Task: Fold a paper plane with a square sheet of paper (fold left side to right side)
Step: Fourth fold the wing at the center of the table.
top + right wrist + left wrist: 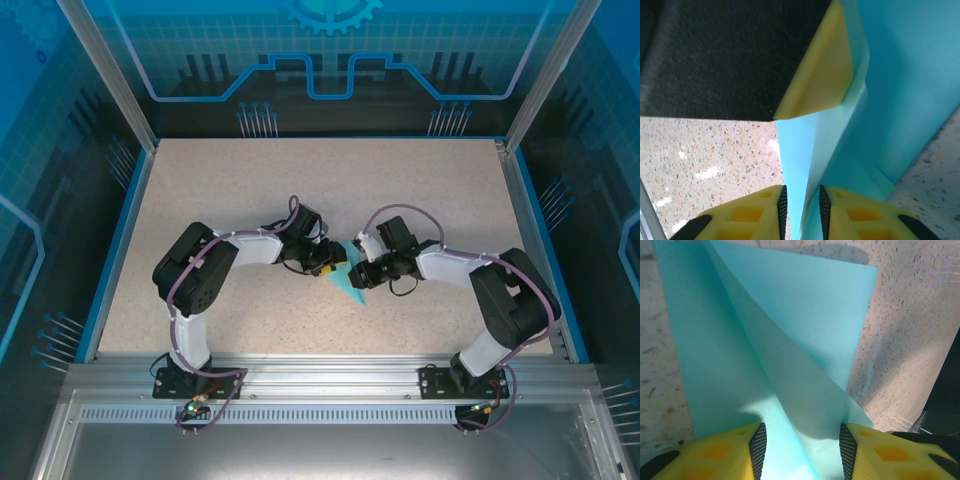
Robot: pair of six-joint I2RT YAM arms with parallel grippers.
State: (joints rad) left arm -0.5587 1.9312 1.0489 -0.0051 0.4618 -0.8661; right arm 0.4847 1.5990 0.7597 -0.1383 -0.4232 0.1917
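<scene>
Near the middle of the speckled table (250, 190), between the tips of both arms: square sheet of paper (352, 285), turquoise, partly folded. Lies mostly flat on the tabletop, with one flap lifted along a diagonal crease and a pointed corner poking out toward the near edge, below the meeting grippers.

From the left, extended low over the sheet: left gripper (802, 445). Stands about half open, yellow fingers and their ribbed black pads (758, 447) well apart. Straddles the raised flap without pinching it; holds nothing. Flat paper under and ahead of both fingers, speckled tabletop on either side.

From the right, almost tip to tip with its partner: right gripper (801, 210). Leaves only a narrow gap between its own pads (782, 210), with an upright fold of the paper standing in that gap. Pressing on the fold or merely flanking it: cannot tell. Just ahead, in the right wrist view, one yellow finger of the left gripper, close beside the top edge of that same fold; contact there unclear.
</scene>
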